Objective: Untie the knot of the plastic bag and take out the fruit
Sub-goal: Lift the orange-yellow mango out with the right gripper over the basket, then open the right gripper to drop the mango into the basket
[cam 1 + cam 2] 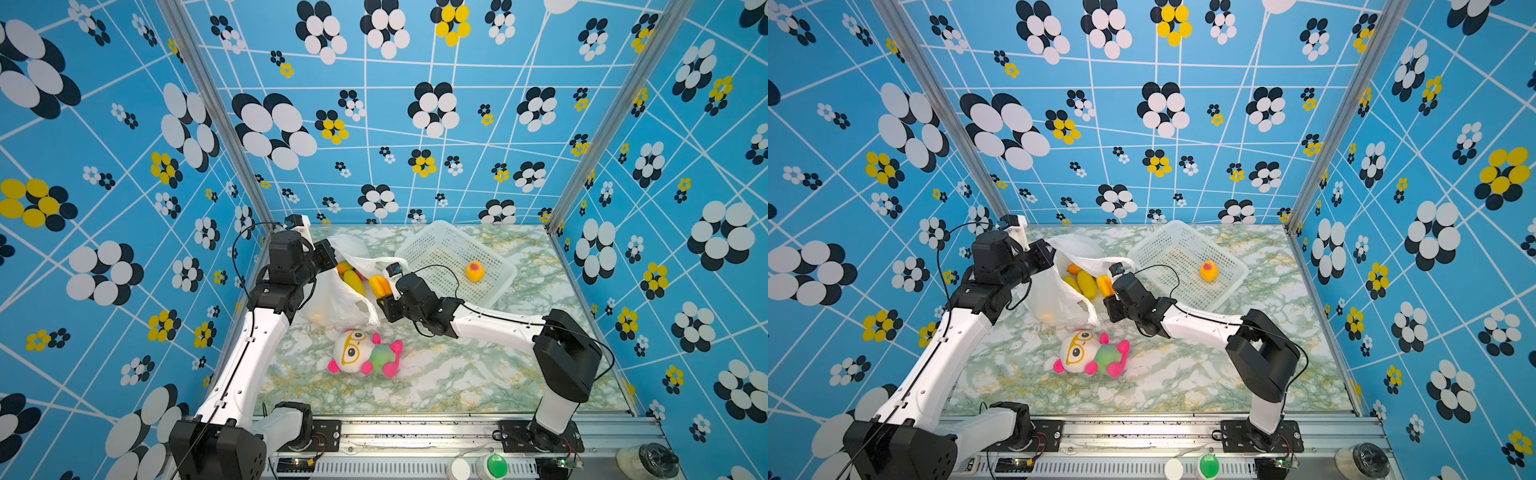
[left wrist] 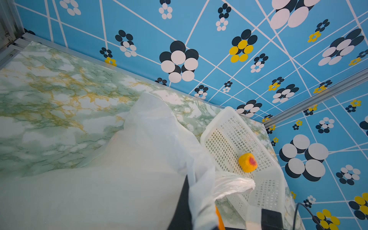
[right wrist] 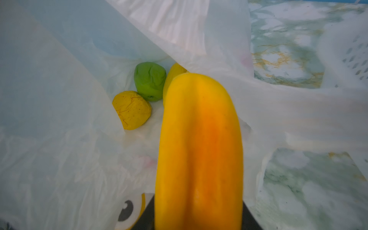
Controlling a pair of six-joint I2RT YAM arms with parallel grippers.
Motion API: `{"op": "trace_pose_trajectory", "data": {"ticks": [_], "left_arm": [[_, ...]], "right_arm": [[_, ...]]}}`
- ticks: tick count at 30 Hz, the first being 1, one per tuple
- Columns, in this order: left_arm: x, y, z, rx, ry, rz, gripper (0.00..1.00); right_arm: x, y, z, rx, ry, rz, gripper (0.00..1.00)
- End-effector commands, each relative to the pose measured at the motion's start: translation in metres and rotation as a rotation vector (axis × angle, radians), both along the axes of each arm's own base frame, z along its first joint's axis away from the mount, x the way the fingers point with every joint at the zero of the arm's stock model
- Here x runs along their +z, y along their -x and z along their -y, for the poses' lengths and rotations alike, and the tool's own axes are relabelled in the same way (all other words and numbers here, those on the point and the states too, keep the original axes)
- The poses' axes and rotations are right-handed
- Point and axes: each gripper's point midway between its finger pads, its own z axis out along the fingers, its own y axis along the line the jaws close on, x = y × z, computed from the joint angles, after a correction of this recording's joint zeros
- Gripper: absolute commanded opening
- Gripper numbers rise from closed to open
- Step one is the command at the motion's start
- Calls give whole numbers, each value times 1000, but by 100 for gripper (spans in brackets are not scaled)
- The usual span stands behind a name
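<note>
The plastic bag [image 1: 332, 303] was seen lying near the far left corner of the desk [image 1: 478, 374], with its mouth opened toward the middle. Its raised rim was pinched by the left gripper [image 1: 332, 258], whose jaws were fully closed on the thin film. At the mouth, a long orange-yellow fruit [image 1: 379, 286] was gripped at its near end by the right gripper [image 1: 384, 296], the jaws being closed partway around it. Deeper in the bag, a green fruit [image 3: 150, 80] and a wrinkled yellow fruit [image 3: 131, 109] were shown in the right wrist view. Just right of the bag, by the far edge, a white perforated basket [image 1: 440, 237] was placed, and a yellow fruit with a red patch [image 1: 475, 271] was held in it. A plush doll [image 1: 365, 353] was laid beside the bag's bottom, nearer the front edge.
</note>
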Motion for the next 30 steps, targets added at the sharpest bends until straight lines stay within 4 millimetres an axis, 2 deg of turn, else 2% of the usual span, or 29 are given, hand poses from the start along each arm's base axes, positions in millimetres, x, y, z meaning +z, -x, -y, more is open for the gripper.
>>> {"op": "trace_pose_trajectory", "data": {"ticks": [1,4,6,9,11,14,15,18,24,27,30], "left_arm": [[5,4,0,1,-18,23,0],[5,5,-1,7,-19,24,0],[5,5,-1,9,-21,25,0],[6,5,-1,10,-20,25,0],[5,4,-1,8,-19,23,0],[5,5,-1,6,-20,24,0],[5,5,0,5,-19,24,0],[5,5,-1,6,-19,25,0],[7,7,-1,5,-19,30,0],[6,7,-1,7,-20,29,0],[6,7,0,4,-19,29,0]], "right_arm": [[51,-9,27,-83,-22,185,35],[77,-12,64,-190,-24,288,31],[93,-16,96,-302,-25,354,27],[101,-24,146,-496,-9,403,26],[95,-34,188,-660,-21,372,26],[67,-48,239,-830,-66,240,25],[60,-52,250,-870,-66,213,25],[38,-64,270,-929,-29,120,25],[1,-87,297,-1001,92,-19,26],[-21,-93,305,-1012,121,-99,26],[-35,-97,312,-1030,133,-133,26]]}}
